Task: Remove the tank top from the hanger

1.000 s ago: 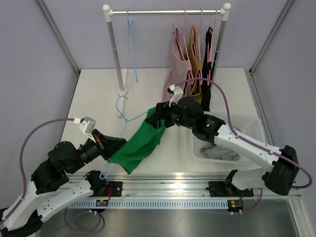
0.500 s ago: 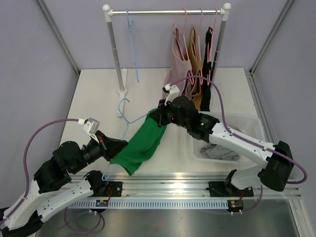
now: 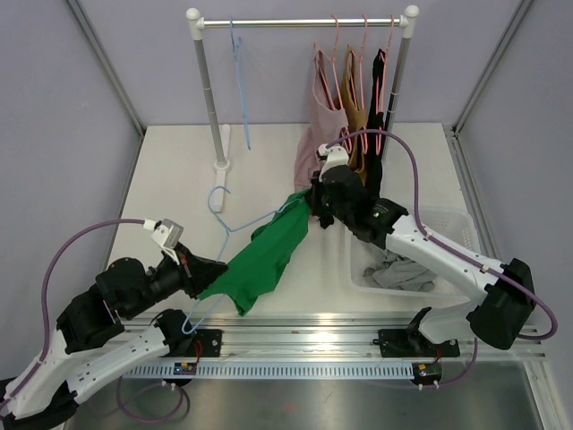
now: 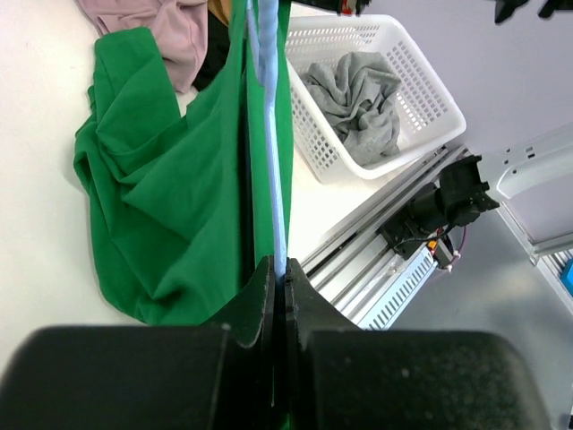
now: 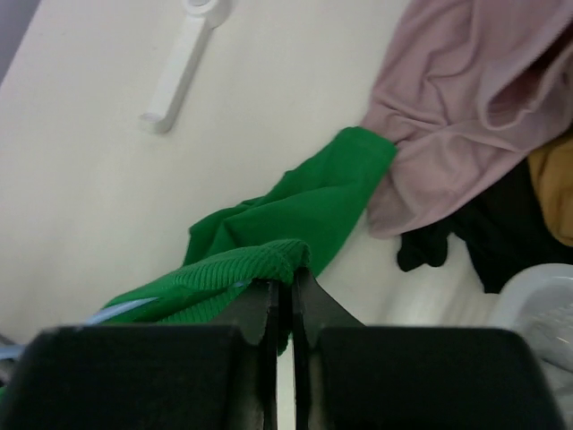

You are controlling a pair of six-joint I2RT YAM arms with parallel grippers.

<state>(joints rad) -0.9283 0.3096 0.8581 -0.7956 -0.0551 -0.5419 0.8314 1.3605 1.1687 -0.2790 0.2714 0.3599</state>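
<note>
Clamps the light-blue hanger (image 4: 271, 134) in the left end effector (image 4: 279, 273), fingers pressed together on its bar, likely to anchor it well above the worktop (image 3: 179, 179) near its front. Pinches a ribbed top edge of the green tank top (image 3: 264, 255) in the right end effector (image 5: 286, 291), fingers closed on the fold, likely to draw the strap off the hanger arm toward the rack (image 3: 300, 21). Leaves the tank top stretched between both grips over mid-worktop, not yet off the hanger, with its lower part draped on the surface. Places the white basket (image 4: 428, 85), holding a grey garment (image 4: 358, 94), just right of the pull, probably as the drop spot. Finds no brand or legible writing; small tag on the front rail (image 3: 304, 345) too small to read.
</note>
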